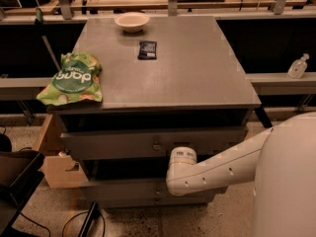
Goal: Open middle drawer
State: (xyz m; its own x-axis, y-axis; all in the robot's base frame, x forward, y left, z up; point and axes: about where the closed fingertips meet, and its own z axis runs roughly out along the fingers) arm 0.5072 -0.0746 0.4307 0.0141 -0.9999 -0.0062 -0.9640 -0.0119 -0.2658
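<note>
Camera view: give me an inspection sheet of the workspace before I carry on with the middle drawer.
Surface: grey cabinet top, flat, carrying three items.
Job's things: middle drawer, front showing below the arm; cannot tell how far out it is.
Clutter: green snack bag at the left front edge; white bowl at the back; dark packet just in front of the bowl.
Grippers: gripper at the cabinet front, below the top drawer and above the middle drawer.
Cables: black cable on the floor, lower left.
Surroundings: clear bottle on the right ledge; cardboard box left of the cabinet.
</note>
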